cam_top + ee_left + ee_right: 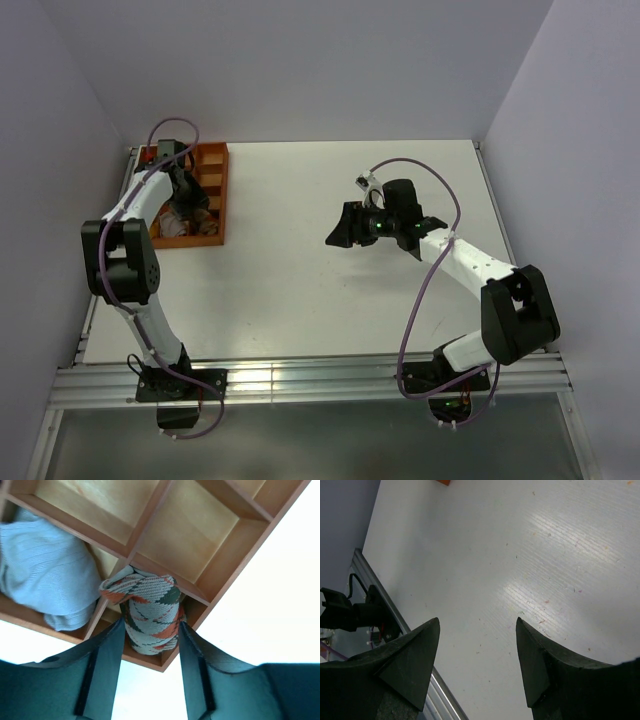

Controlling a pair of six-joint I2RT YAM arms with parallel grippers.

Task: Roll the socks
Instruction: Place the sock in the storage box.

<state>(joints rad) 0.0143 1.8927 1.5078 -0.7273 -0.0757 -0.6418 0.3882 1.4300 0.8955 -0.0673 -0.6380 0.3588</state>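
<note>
The socks (150, 615) are a rolled bundle with tan, red and dark argyle diamonds, standing in the corner compartment of an orange wooden tray (222, 580). My left gripper (151, 622) reaches over that tray at the table's far left (185, 205). Its jaws stand on either side of the roll's lower end, close to the fabric but not squeezing it. My right gripper (345, 228) hovers open over the bare white table near the middle. In its wrist view nothing lies between its fingertips (478, 621).
The tray (215, 165) has several compartments. A light blue fabric bundle (45, 575) fills the one next to the socks. A metal rail (395, 620) runs along the table's near edge, and grey walls close in the table on three sides.
</note>
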